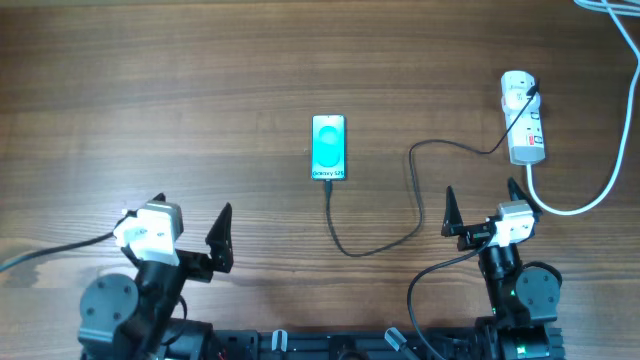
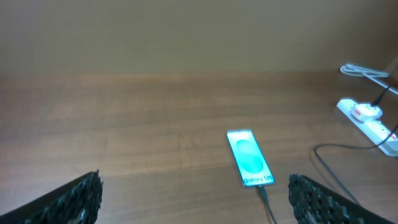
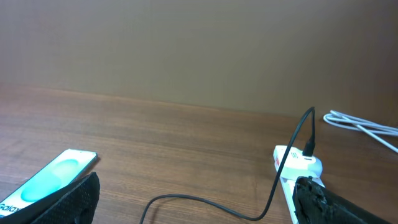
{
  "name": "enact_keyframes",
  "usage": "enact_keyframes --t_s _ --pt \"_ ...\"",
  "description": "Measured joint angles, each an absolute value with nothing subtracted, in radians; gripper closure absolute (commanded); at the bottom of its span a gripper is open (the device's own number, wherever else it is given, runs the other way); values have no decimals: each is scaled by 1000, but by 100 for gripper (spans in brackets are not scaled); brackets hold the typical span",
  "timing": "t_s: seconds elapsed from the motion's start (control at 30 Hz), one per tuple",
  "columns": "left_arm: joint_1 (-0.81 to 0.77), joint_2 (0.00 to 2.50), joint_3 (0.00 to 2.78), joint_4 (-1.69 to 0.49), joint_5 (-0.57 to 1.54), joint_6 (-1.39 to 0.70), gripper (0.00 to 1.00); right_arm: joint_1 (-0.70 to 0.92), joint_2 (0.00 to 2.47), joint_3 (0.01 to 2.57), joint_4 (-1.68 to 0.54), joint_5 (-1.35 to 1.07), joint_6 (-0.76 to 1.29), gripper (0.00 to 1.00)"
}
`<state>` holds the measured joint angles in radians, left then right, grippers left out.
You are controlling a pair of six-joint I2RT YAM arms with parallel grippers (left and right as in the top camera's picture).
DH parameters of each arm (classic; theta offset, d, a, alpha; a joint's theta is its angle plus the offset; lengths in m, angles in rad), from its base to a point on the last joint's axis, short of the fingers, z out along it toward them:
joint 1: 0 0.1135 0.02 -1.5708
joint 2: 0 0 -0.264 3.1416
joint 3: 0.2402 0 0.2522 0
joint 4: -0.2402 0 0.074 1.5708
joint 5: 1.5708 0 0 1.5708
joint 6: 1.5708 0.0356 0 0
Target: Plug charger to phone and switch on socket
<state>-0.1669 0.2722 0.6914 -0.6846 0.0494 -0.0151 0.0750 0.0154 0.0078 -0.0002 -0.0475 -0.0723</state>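
table: matt wood grain | socket: glossy white plastic

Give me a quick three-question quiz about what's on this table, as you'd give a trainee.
1. True or false: the phone has a dark screen.
2. The white socket strip lies on the robot's: A left side, B right side, C middle, touching the phone.
3. Are the left fingers and right fingers open or shut?
Key: 1 false, the screen glows turquoise. 2 B. 3 open, both holding nothing.
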Motion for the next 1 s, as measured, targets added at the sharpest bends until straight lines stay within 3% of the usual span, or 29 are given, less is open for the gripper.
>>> enact_keyframes --t_s 0.3,0.63,1.0 --pt "-167 172 458 -443 57 3 0 75 15 8 -1 -47 -73 0" --pt "-167 83 212 -4 103 -5 0 75 15 8 -1 -48 -73 0" --pt "-135 14 84 181 103 -46 0 75 15 8 -1 -47 -72 0"
